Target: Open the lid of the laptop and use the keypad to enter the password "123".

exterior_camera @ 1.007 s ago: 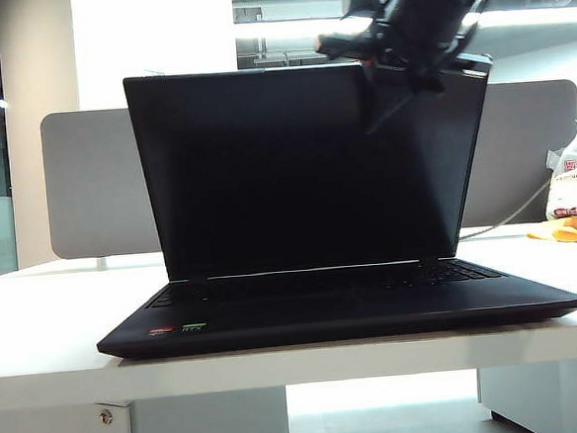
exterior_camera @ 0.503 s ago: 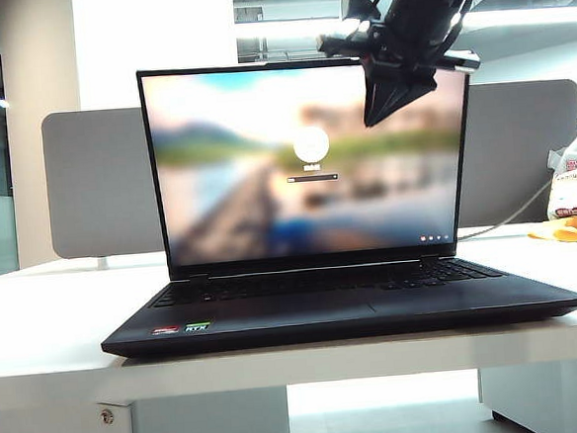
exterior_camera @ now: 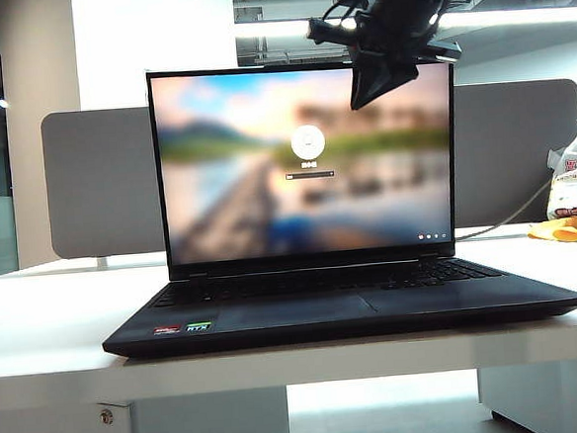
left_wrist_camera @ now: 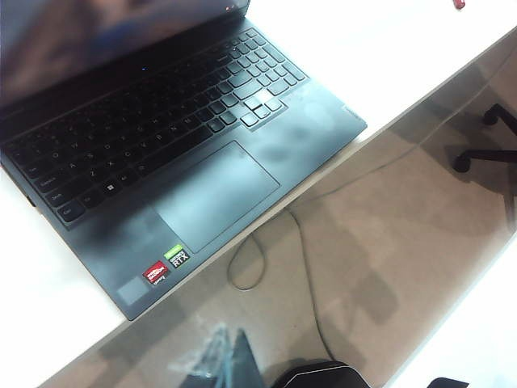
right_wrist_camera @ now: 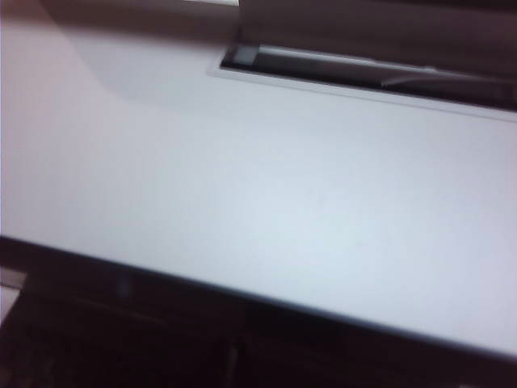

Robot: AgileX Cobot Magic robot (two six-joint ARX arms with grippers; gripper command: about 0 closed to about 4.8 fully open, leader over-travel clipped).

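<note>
The black laptop (exterior_camera: 315, 309) sits on the white table (exterior_camera: 38, 323) with its lid (exterior_camera: 266, 178) upright, and the screen shows a blurred login picture. The keypad (exterior_camera: 323, 281) runs across the base below the screen; in the left wrist view the keypad (left_wrist_camera: 145, 121) lies bare. My right gripper (exterior_camera: 362, 97) hangs shut, tips down, in front of the lid's upper right corner, holding nothing. In its own view only dark shapes show against a pale surface. My left gripper (left_wrist_camera: 236, 356) hovers off the table's front edge, fingers together and empty.
A grey divider board (exterior_camera: 98, 180) stands behind the laptop. Bags and an orange cloth (exterior_camera: 573, 206) lie at the far right of the table. The touchpad (left_wrist_camera: 216, 194) and red and green stickers (left_wrist_camera: 168, 263) mark the palm rest. A cable (left_wrist_camera: 242, 267) trails on the floor.
The screen went from black to lit. The lid has swung a little further upright. My right gripper has shifted slightly left and up along the lid's top edge.
</note>
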